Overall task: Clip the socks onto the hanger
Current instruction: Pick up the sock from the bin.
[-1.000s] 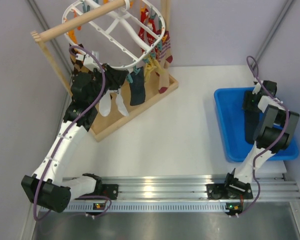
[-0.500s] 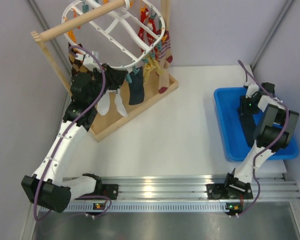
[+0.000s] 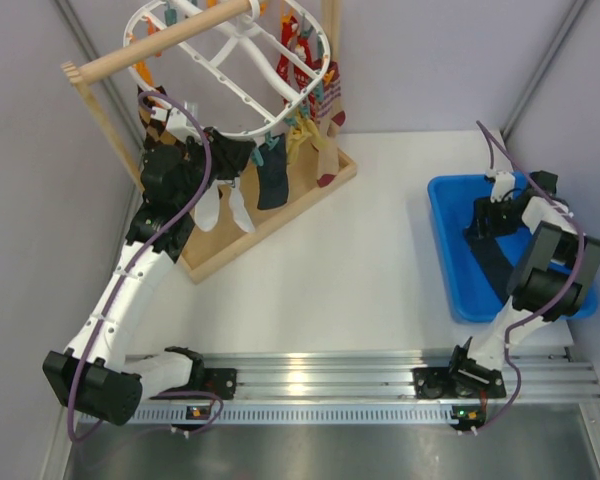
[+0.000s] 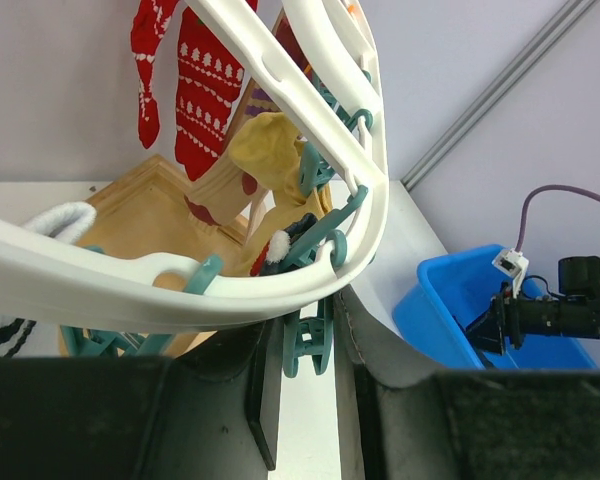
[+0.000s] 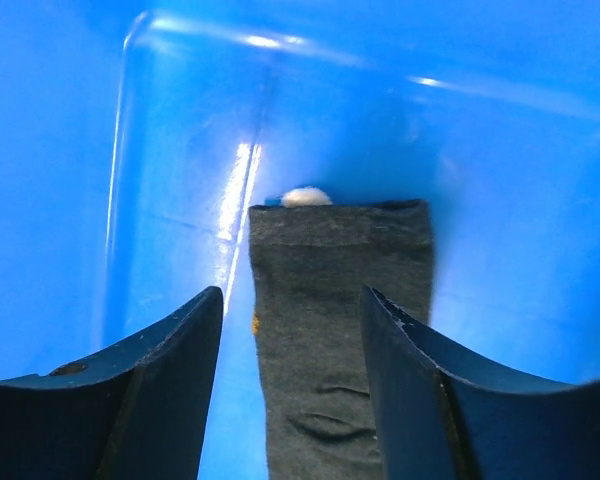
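The white oval hanger [image 3: 230,75] hangs from a wooden rod, with several socks clipped to it: white [image 3: 242,210], dark navy [image 3: 274,185] and red [image 3: 295,40]. In the left wrist view the hanger rim [image 4: 180,290] crosses just above my left gripper [image 4: 305,340], which is closed on a hanging teal clip [image 4: 308,345]. A yellow sock [image 4: 265,150] and red socks [image 4: 200,90] hang beyond it. My right gripper [image 5: 292,300] is open, with the left finger beside and the right finger over a dark grey sock [image 5: 335,330] that lies flat in the blue bin [image 5: 60,150].
The wooden rod [image 3: 170,40] and wooden base [image 3: 270,215] stand at the far left. The blue bin [image 3: 450,240] sits at the right edge with the right gripper [image 3: 480,222] inside it. A small white thing [image 5: 305,197] lies at the sock's far end.
The right gripper has shifted left inside the bin and stayed low over the dark sock. The left arm has not moved.
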You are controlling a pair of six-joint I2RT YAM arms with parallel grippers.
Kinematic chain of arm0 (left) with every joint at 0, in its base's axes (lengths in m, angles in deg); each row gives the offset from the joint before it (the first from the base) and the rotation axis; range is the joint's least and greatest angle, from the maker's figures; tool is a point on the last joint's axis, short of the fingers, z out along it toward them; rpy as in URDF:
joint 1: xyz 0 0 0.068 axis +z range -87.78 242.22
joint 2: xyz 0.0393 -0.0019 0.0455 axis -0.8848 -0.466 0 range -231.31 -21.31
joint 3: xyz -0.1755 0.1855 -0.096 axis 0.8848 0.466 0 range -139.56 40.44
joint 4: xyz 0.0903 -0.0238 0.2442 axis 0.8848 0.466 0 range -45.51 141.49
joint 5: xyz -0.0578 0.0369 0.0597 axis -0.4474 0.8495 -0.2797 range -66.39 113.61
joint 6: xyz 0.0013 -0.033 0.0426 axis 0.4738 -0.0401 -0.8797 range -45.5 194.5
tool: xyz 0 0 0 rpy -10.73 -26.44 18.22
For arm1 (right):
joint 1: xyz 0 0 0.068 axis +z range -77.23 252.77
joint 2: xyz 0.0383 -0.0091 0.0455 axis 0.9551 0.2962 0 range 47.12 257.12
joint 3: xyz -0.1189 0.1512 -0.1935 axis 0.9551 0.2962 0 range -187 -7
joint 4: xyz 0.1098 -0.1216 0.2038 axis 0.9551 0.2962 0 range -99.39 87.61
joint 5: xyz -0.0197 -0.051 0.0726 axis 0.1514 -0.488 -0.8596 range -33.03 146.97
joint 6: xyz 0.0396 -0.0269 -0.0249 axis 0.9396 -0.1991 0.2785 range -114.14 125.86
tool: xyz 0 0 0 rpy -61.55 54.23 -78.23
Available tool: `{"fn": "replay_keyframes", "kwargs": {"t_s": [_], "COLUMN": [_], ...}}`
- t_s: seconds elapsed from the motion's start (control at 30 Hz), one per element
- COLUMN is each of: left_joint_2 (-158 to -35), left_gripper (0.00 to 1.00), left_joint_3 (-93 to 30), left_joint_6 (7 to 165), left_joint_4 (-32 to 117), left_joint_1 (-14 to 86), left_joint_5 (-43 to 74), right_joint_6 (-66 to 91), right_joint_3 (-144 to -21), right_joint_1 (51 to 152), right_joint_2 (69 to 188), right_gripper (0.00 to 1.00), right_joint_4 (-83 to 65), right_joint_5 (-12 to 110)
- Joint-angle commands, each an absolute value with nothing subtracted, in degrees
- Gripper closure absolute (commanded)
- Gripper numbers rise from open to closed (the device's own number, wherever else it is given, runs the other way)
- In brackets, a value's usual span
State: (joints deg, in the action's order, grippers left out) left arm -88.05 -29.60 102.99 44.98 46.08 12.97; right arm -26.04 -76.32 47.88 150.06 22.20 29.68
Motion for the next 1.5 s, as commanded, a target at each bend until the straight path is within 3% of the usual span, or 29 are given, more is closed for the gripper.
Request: {"fn": "replay_keyframes", "kwargs": {"t_s": [0.0,0.4,0.53,0.6,0.63,0.7,1.1,1.27,1.47], "left_joint_2": [-87.2,-86.6,-86.6,-86.8,-86.8,-87.2,-88.2,-88.3,-88.0], "left_gripper": [1.0,1.0,1.0,1.0,1.0,1.0,1.0,1.0,1.0], "left_joint_3": [-30.8,-30.5,-30.5,-30.6,-30.7,-30.8,-32.0,-31.9,-31.6], "left_joint_6": [102.5,102.5,102.5,102.4,102.5,102.6,103.0,103.2,103.9], "left_joint_4": [44.5,46.1,46.2,46.1,46.2,46.0,45.9,45.7,45.1], "left_joint_1": [46.6,46.9,47.0,47.0,47.0,47.0,47.0,47.1,47.2], "left_joint_5": [12.9,13.4,13.4,13.2,13.0,12.9,11.9,11.6,10.4], "right_joint_6": [-26.6,-34.3,-35.5,-36.4,-36.6,-36.8,-24.5,-15.4,-14.8], "right_joint_3": [-79.2,-81.6,-80.7,-80.1,-80.2,-80.7,-93.7,-95.6,-92.2], "right_joint_1": [46.6,46.6,46.8,46.8,46.8,46.7,49.0,57.2,76.3], "right_joint_2": [147.5,156.7,158.0,157.6,157.3,155.3,138.3,132.9,127.8], "right_gripper": [0.43,0.42,0.49,0.58,0.78,0.99,1.0,1.0,1.0], "right_joint_4": [20.9,22.1,22.6,22.7,23.5,24.1,24.1,14.6,5.6], "right_joint_5": [27.8,34.3,34.6,33.9,32.4,30.5,2.8,-5.2,-1.7]}}
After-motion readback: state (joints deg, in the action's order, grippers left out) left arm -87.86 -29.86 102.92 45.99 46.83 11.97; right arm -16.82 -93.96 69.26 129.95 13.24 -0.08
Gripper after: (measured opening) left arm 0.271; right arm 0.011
